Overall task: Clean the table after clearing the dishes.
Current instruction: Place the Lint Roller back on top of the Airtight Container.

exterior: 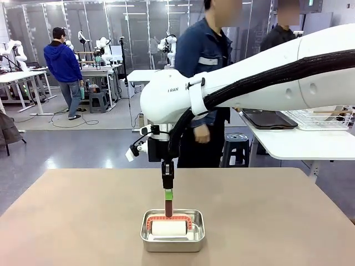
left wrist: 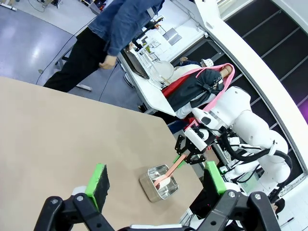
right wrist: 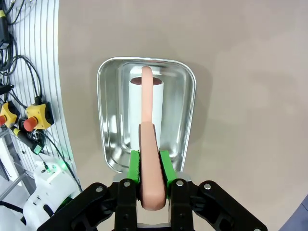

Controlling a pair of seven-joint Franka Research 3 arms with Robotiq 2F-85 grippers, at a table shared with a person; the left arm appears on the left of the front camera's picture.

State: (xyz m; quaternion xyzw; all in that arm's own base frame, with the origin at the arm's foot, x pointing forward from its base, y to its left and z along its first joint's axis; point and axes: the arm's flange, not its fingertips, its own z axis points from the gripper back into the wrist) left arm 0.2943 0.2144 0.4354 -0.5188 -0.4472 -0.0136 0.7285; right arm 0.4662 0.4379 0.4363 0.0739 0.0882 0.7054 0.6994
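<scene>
Front view has the right arm reaching across the middle, its right gripper (exterior: 168, 195) pointing straight down over a small rectangular steel pan (exterior: 172, 240) that sits near the robot's edge of the plain beige-brown tabletop (exterior: 266, 216). Its fingers are clenched on the salmon-pink handle (right wrist: 150, 163) of a lint-roller-looking thing, whose white roll (exterior: 168, 228) lies inside the pan. In the right wrist view the green pads (right wrist: 134, 166) squeeze the handle from both sides, and the handle runs down to the white roll. Left wrist view shows the left gripper (left wrist: 156, 180) hanging above the tabletop with its fingers spread wide, nothing between them, well apart from the pan. A person in a blue jacket (exterior: 206, 55) stands beyond the tabletop's far edge.
</scene>
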